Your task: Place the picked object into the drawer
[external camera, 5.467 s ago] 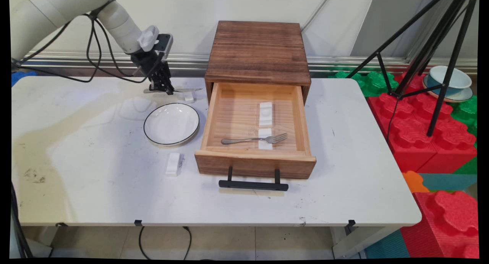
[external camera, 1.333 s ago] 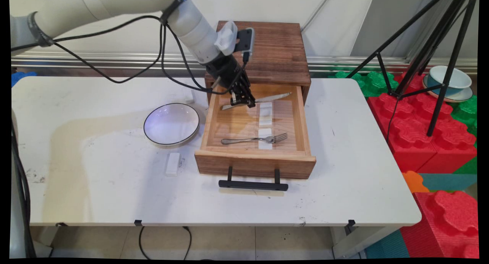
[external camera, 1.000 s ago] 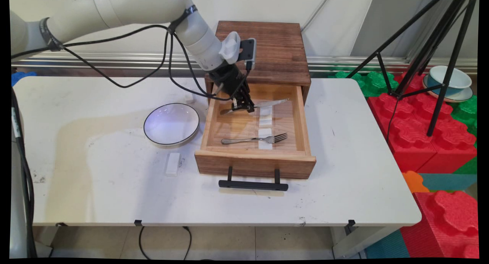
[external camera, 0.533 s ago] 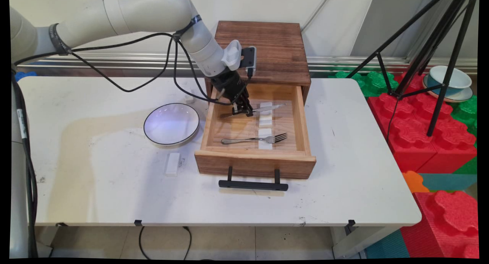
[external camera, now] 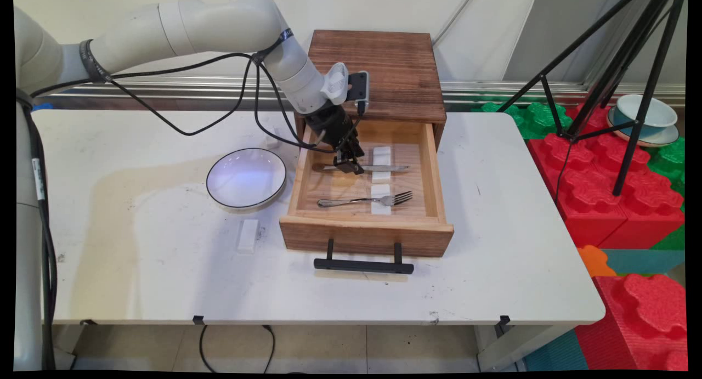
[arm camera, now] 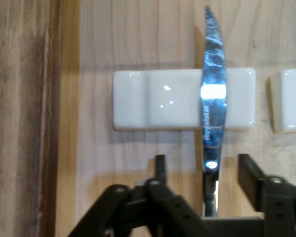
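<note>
The knife (external camera: 384, 168) lies inside the open drawer (external camera: 364, 233), its blade propped across the white rest (external camera: 382, 154) just ahead of the end effector (external camera: 349, 166), so the handle sits a little off the wood (easy to pinch). In the hand view the fingers (arm camera: 160, 165) stand apart on either side of the handle, with a gap on each side and neither one gripping it. A fork (external camera: 364, 200) lies on a second rest (external camera: 380, 206) nearby. The arm reaches in from the left, its wrist angled steeply down into the drawer.
</note>
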Action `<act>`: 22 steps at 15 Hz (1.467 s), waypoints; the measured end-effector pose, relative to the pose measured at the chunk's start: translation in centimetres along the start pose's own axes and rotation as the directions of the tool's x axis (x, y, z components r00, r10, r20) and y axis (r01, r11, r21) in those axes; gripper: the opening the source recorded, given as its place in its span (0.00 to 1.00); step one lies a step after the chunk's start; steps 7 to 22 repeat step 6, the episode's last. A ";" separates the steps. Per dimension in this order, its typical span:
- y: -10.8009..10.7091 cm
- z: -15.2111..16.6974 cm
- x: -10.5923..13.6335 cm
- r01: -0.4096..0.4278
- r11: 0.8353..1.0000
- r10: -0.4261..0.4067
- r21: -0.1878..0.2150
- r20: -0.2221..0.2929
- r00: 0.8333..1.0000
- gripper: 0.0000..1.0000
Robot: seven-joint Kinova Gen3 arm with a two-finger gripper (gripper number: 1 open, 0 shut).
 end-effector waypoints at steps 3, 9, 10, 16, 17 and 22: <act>-0.1 0.2 0.0 0.003 1.000 -0.003 0.001 -0.005 1.000 1.00; -0.1 0.1 0.1 0.006 1.000 -0.006 0.001 -0.013 1.000 1.00; -0.1 0.1 0.1 0.006 1.000 -0.006 0.001 -0.013 1.000 1.00; -0.1 0.1 0.1 0.006 1.000 -0.006 0.001 -0.013 1.000 1.00; -0.1 0.1 0.1 0.006 1.000 -0.006 0.001 -0.013 1.000 1.00; -0.1 0.1 0.1 0.006 1.000 -0.006 0.001 -0.013 1.000 1.00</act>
